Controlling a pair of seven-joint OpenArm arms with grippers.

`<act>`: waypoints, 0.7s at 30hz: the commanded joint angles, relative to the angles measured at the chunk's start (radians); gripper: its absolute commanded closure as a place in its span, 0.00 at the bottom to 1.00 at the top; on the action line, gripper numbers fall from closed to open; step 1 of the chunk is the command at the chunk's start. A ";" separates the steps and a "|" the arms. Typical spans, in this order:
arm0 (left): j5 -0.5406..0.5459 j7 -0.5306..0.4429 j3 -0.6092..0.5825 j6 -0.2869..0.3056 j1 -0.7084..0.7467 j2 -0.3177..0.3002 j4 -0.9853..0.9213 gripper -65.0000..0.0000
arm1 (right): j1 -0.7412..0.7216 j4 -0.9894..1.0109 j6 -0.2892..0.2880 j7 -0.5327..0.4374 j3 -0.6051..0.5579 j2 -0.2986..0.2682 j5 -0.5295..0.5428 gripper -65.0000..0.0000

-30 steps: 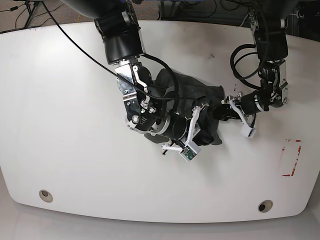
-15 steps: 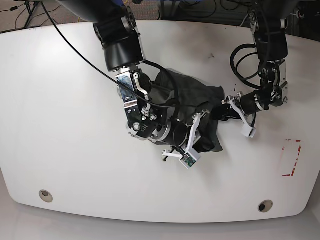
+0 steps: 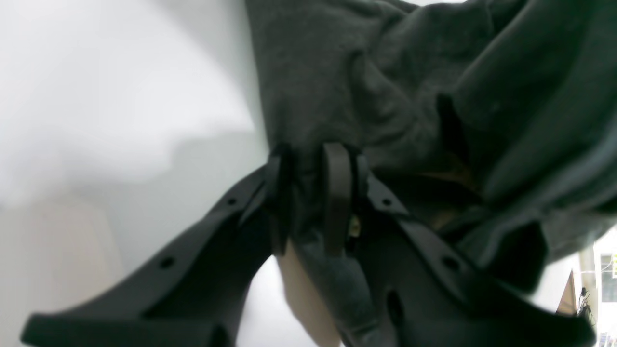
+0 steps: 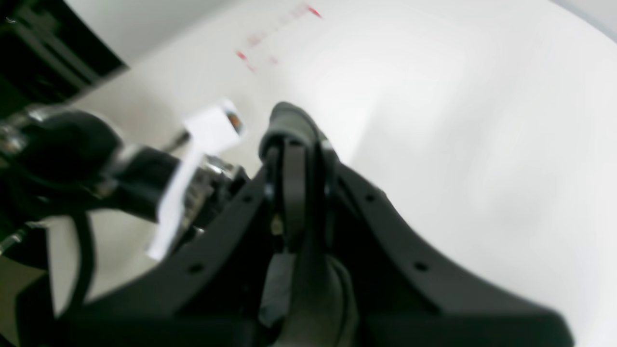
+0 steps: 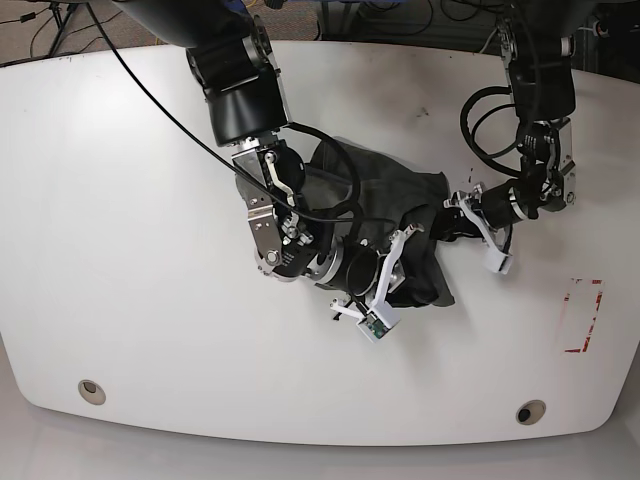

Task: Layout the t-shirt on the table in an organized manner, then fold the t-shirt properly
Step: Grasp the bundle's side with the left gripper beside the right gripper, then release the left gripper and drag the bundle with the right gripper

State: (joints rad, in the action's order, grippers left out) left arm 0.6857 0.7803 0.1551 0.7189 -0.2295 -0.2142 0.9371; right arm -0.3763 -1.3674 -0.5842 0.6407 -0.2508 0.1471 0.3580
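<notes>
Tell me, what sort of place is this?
Probably a robotics lab or test room. Two black robot arms work over a big white table, handling a crumpled dark grey t-shirt. Loose cables run across the floor behind, and a red-and-white sticker marks the tabletop.

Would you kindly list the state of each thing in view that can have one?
t-shirt: crumpled in a heap, not laid out, not folded.
left gripper: shut on the t-shirt's edge.
right gripper: shut on a fold of t-shirt cloth.
table: bears the t-shirt near its middle.
</notes>
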 commanded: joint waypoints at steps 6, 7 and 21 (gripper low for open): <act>-0.068 0.069 -0.004 -0.021 0.006 -0.008 -0.002 0.84 | -0.043 -0.017 0.039 -0.029 -0.011 0.010 0.083 0.97; -0.068 0.069 -0.004 -0.021 0.006 -0.008 -0.002 0.84 | -0.046 -0.016 0.039 -0.031 -0.018 0.010 0.080 0.97; -0.067 0.069 -0.004 -0.021 0.006 -0.008 -0.002 0.84 | -0.054 0.090 0.039 -0.032 -0.037 0.010 0.066 0.97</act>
State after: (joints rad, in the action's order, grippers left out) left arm 0.6891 0.7803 0.1551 0.7189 -0.2276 -0.2142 0.9371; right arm -0.3988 -1.2736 -0.5415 0.6384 -0.2878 0.1448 0.4042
